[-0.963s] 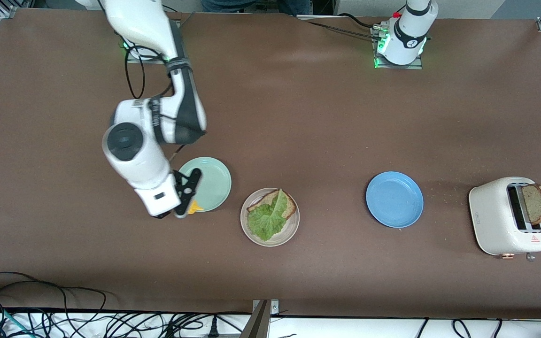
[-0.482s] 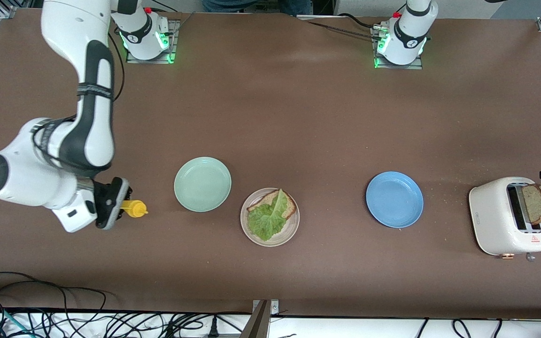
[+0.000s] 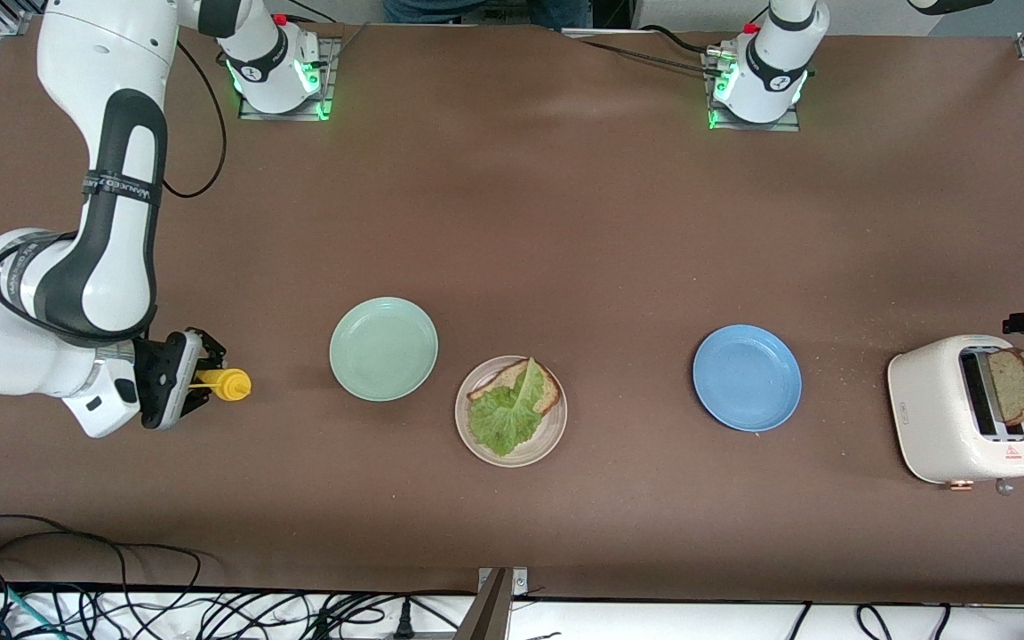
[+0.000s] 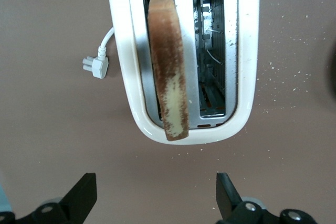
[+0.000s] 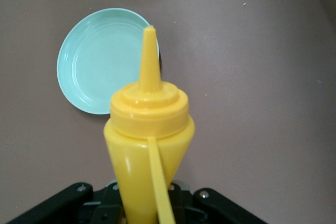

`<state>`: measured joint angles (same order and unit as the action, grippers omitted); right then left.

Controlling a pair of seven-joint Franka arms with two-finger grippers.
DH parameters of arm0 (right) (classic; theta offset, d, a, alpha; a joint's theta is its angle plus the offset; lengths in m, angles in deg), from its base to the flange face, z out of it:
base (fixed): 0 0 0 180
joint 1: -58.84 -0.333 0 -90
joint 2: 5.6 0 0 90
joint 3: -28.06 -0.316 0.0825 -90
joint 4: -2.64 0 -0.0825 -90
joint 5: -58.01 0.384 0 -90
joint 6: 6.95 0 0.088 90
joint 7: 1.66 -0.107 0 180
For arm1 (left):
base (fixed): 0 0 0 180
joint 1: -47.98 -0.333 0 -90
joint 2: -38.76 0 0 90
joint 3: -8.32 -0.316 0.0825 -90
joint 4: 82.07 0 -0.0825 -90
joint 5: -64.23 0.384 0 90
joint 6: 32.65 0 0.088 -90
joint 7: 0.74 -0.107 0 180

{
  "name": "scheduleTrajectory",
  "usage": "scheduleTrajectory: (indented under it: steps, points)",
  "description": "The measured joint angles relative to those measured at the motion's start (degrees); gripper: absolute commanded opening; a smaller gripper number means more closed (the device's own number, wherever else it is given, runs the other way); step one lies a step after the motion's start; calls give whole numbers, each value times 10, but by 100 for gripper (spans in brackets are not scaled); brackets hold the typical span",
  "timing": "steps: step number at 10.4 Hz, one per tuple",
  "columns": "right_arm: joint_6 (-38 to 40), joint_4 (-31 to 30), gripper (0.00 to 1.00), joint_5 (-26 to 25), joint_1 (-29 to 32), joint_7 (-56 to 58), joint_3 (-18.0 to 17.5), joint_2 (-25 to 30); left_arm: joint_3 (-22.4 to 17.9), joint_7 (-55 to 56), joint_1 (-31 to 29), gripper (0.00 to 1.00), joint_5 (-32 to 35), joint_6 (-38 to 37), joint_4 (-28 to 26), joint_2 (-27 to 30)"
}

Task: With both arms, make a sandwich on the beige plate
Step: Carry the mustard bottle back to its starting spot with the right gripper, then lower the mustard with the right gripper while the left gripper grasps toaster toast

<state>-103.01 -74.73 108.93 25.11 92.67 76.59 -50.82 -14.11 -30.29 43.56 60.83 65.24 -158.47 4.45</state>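
Mustard bottle (image 5: 148, 145), yellow with a pointed nozzle, is grasped by the right gripper (image 3: 181, 384), whose fingers are clenched on its body. This gripper is held over the table (image 3: 512, 222) at the right arm's end, and the bottle lies about level in it, with the nozzle pointing toward the mint green plate (image 3: 384, 348). From this gripper, the mint green plate is the first thing toward the middle of the table, well apart from the nozzle, and nothing lies on it.

After that plate comes the beige plate (image 3: 549, 432), just beside the green one and a little nearer to the front camera. On it lies one slice of brown bread (image 3: 548, 384) with a ruffled lettuce leaf (image 3: 505, 413) on top of it, which covers most of the slice. The sandwich has no upper slice on it yet.

The left gripper (image 4: 156, 195) hangs over the white toaster (image 4: 241, 66) at the left arm's end of the table, with its fingers released and spread wide, holding nothing. Under it, a second bread slice (image 4: 168, 66) stands upright in one slot of the toaster and rises above the slot. The other slot seems empty, though its depth is dark. In the front view only a small black part of this gripper appears to show at the edge. The blue plate (image 3: 747, 378) is between the toaster and the beige plate, with nothing on it.
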Motion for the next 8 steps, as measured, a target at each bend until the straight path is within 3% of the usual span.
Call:
scheduleTrajectory:
  steps: [4, 6, 8]
  points:
    - [6, -54, 0, 79, 15, 24, -8, -4, 8, 28, 3, 100, -8, 85, -1, -5]
    - [46, -76, 0, 123, 37, 42, -19, -8, 8, 41, 3, 94, -43, 108, -1, -14]
    - [83, -86, 0, 149, 79, 61, -52, -11, 8, 57, 3, 85, -80, 111, -1, -20]
